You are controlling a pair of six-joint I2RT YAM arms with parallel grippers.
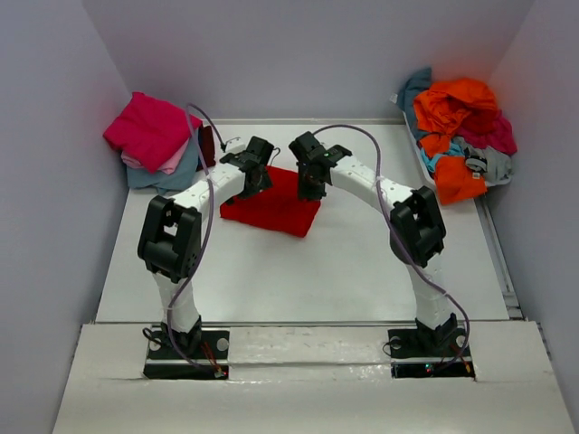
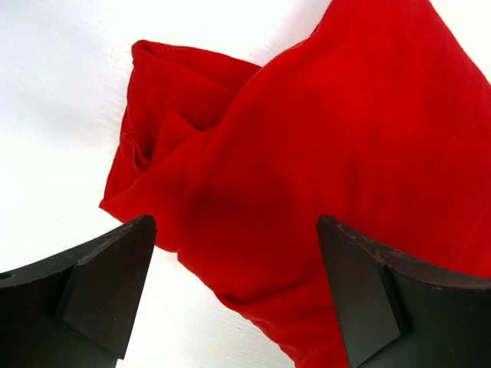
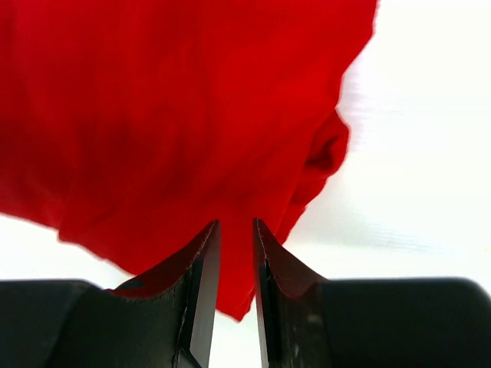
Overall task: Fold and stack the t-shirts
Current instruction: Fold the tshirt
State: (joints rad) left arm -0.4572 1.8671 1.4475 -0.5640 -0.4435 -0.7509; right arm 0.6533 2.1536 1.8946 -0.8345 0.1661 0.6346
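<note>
A bright red t-shirt (image 1: 271,206) lies folded into a rough rectangle in the middle of the white table. My left gripper (image 1: 252,179) hovers over its far left part, jaws wide open; in the left wrist view the red cloth (image 2: 307,153) lies below and between the spread fingers (image 2: 115,284) of the left gripper (image 2: 235,221), untouched. My right gripper (image 1: 312,187) is at the shirt's far right edge. In the right wrist view the right gripper (image 3: 235,222) has its jaws drawn close, with a corner of the red cloth (image 3: 169,115) between them.
A stack of folded shirts (image 1: 154,136), magenta on top with pink and grey-blue below, sits at the back left corner. A heap of unfolded shirts (image 1: 461,127), mostly orange, fills a white tray (image 1: 423,163) at the back right. Walls close in on three sides.
</note>
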